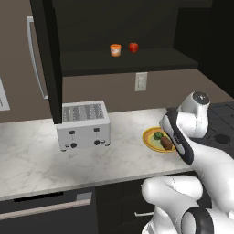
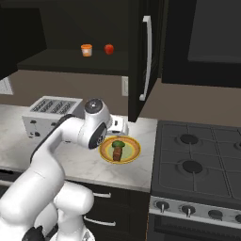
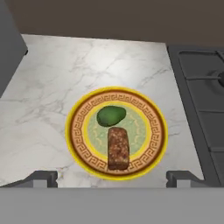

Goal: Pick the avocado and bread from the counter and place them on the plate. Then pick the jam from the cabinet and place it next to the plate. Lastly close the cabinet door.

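Hovering over the plate [image 3: 74, 131], the gripper [image 3: 111, 177] has its 2 dark fingertips [image 3: 41, 178] spread wide with nothing between them, one showing at each lower side of the hand view.

The plate sits on the counter [image 1: 32, 160] near the right end, about midway between the front and back edges and just beside the stove [image 2: 197, 160]. 2 items lie on the plate — the bread [image 3: 118, 148] on the nearer half, lengthwise toward the hand camera, and the avocado [image 3: 111, 115] right behind it, touching or almost touching its far end. From the right base view the same pair shows as a brown chunk with a green lump behind it.

Farther left on the counter, well apart from the plate, stands a silver toaster [image 1: 83, 124] with 2 knobs on its front.

On the back wall above the counter, a white outlet [image 1: 141, 82].

Higher and farthest back — the cabinet [image 1: 128, 27], open. On its lower shelf the jam [image 1: 115, 50] stands upright near the middle, with a red round fruit [image 1: 133, 47] just beside it to the right, the 2 apart. The cabinet door [image 2: 143, 61] stands swung out at the right side of the opening, its long silver handle [image 2: 147, 56] vertical.
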Available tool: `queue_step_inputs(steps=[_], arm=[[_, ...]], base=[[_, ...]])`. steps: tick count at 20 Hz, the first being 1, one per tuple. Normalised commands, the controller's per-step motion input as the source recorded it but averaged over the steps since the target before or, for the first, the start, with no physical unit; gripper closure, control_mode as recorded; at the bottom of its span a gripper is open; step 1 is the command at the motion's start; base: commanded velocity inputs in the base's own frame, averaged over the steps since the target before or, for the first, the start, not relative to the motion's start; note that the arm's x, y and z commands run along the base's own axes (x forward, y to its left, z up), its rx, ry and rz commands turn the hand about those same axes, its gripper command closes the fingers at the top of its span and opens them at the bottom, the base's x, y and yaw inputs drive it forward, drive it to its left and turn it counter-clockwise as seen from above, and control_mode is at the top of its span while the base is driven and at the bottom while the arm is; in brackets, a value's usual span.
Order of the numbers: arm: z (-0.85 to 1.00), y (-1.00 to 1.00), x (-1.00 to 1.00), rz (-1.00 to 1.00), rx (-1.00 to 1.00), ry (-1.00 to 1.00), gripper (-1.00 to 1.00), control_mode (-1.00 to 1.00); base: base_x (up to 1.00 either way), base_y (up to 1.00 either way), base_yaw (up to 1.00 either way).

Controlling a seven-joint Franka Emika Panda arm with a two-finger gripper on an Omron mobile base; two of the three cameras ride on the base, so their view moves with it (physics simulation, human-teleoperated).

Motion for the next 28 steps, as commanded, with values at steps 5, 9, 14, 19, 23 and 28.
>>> queue_step_inputs(steps=[5,9,14,19,23,28], arm=[[0.68,0.41,-0.22,0.00,0.00,-0.15,-1.00,-1.00],[0.80,0.24,-0.20,0.00,0.00,-0.11,-1.00,-1.00],[0.75,0.27,-0.16,0.00,0.00,-0.09,-1.00,-1.00],[0.75,0.23,-0.10,0.00,0.00,-0.11,-1.00,-1.00],[0.67,0.28,-0.02,0.00,0.00,-0.14,-1.00,-1.00],[0.59,0.36,-0.01,0.00,0.00,-0.10,-1.00,-1.00]], base=[[0.00,0.00,0.00],[0.00,0.00,0.00],[0.00,0.00,0.00],[0.00,0.00,0.00],[0.00,0.00,0.00],[0.00,0.00,0.00]])
